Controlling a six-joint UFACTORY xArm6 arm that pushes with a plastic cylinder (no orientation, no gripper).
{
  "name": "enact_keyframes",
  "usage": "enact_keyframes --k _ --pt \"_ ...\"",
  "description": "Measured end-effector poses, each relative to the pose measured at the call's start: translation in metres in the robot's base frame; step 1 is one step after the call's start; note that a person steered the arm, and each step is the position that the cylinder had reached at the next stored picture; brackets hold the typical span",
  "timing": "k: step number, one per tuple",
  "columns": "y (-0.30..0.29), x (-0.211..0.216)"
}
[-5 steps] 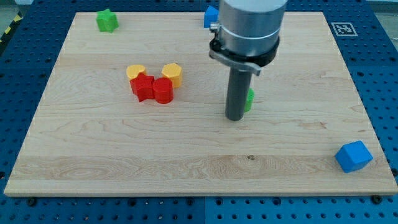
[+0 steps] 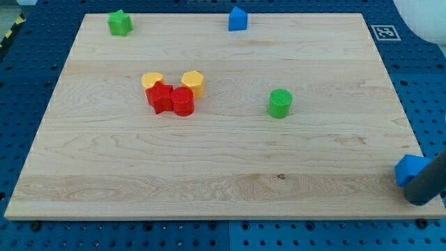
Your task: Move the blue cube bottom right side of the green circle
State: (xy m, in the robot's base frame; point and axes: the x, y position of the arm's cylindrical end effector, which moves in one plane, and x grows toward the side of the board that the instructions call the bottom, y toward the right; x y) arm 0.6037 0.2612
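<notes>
The blue cube (image 2: 410,169) sits at the board's bottom right corner, right at the edge. The dark rod stands against its right side and covers part of it. My tip (image 2: 421,201) is just below and right of the cube, at the board's edge. The green circle (image 2: 280,103), a short upright cylinder, stands right of the board's middle, far up and left of the cube and in full view.
A second blue block (image 2: 237,19) is at the top edge. A green star (image 2: 120,23) is at the top left. Two yellow blocks (image 2: 152,80) (image 2: 193,83) and two red blocks (image 2: 160,97) (image 2: 182,102) cluster left of centre. A marker tag (image 2: 382,32) is at the top right.
The rod has left the green circle's left side and now stands at the bottom right corner. The blue cube has shifted slightly to the right, toward the edge.
</notes>
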Motion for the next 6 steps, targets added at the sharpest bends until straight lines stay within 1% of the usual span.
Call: enact_keyframes --k 2,3,5,6 --pt "0.0 -0.002" --pt "0.013 -0.004" --pt "0.031 -0.044" --pt "0.021 -0.064"
